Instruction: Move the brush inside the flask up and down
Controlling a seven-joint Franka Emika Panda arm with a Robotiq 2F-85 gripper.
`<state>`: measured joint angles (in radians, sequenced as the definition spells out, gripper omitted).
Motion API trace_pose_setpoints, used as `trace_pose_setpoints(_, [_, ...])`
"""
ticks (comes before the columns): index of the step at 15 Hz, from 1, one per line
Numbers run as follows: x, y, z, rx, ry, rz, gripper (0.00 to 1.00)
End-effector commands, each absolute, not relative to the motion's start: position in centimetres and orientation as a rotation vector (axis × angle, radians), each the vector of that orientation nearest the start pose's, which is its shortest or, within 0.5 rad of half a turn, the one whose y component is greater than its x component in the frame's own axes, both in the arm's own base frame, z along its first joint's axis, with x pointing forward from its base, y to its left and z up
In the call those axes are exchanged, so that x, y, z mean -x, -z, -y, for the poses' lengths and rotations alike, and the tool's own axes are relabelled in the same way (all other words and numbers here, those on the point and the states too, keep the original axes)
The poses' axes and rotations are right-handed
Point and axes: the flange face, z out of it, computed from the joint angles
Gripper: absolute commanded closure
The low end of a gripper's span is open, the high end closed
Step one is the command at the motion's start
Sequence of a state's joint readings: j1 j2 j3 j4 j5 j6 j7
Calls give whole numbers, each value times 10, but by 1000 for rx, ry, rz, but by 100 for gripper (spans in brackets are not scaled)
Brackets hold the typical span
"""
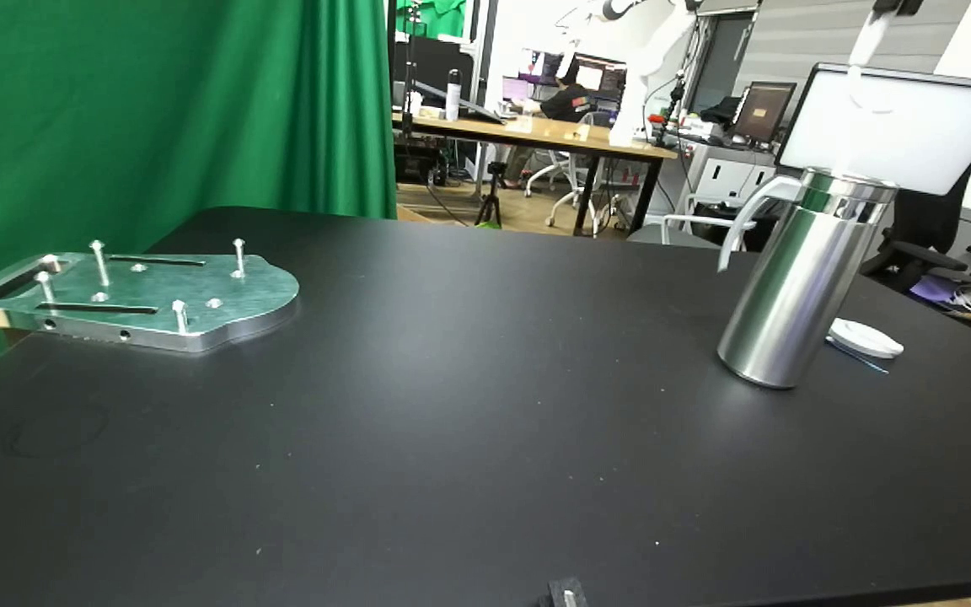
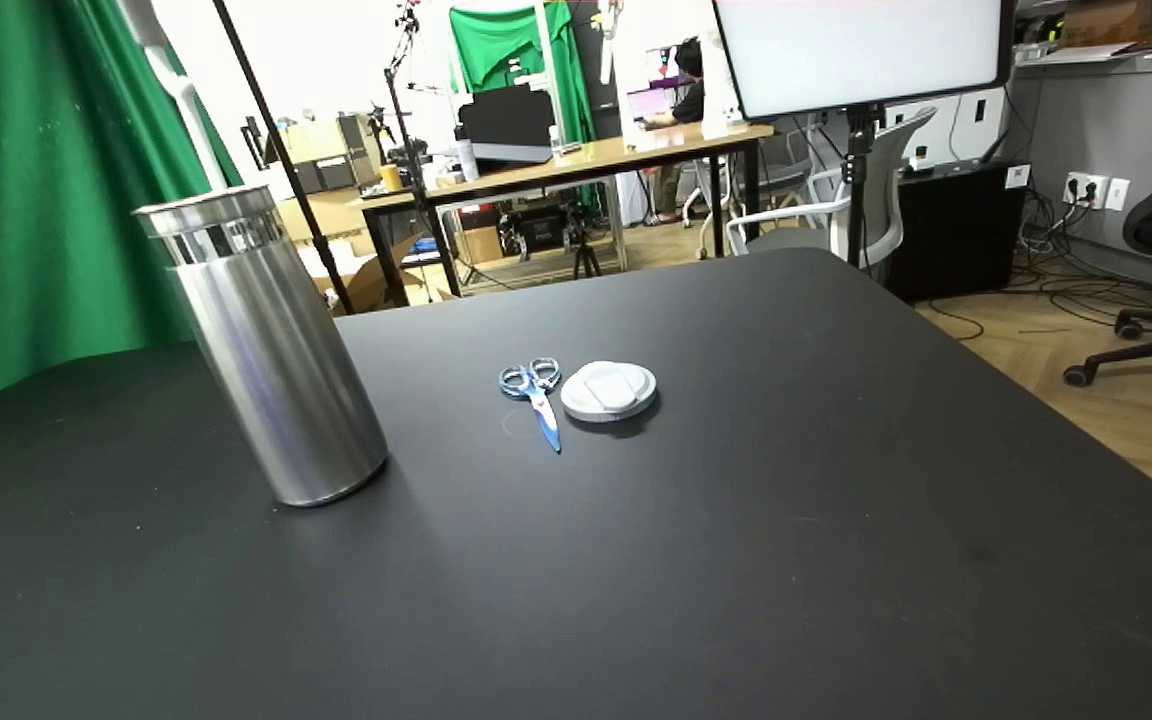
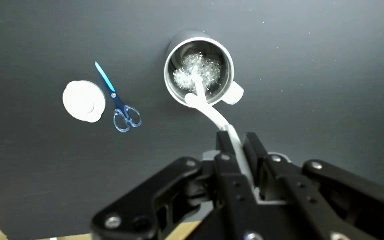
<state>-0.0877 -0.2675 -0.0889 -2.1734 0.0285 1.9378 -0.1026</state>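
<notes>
Flask (image 1: 797, 295): standing on table (image 1: 452, 421), mouth uncovered. Its handle (image 1: 747, 219) obs. in an exterior view and in wrist view, approx. 4 o'clock there.

Brush (image 3: 212, 113): lower end inside flask. Bristles (image 3: 208, 71) obs. in wrist view only; white stem (image 2: 198, 135) rises from the mouth in both exterior views (partly washed out vs. the lit monitor (image 1: 941, 126)).

Gripper (image 3: 237, 137): clamped on brush stem per wrist view, at 5 o'clock of flask. In an exterior view just a dark bit of it shows, top edge, approx. 1 o'clock of flask.

Scissors (image 2: 540, 402): entire in an exterior view and in wrist view. White lid (image 2: 608, 390) just beside, 3 o'clock of scissors in an exterior view, 9 o'clock in wrist view.

Metal plate (image 1: 165, 287) w/ upright bolts: entire in an exterior view, approx. 9 o'clock of flask, well apart.
</notes>
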Motion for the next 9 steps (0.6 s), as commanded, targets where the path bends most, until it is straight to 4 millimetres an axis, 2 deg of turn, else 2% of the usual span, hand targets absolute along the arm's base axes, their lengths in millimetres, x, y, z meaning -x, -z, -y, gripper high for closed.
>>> trace_pose_setpoints(1, [-457, -446, 52, 3113, -9, -38, 96])
trace_pose_setpoints(3, [-451, -415, 37, 3124, -66, 11, 96])
trace_pose_setpoints(5, [-448, -396, 28, 3129, -95, 45, 96])
trace_pose_setpoints(6, [-447, -394, 25, 3131, -91, 56, 96])
trace_pose_setpoints(9, [-451, -415, 29, 3138, -38, 59, 96])
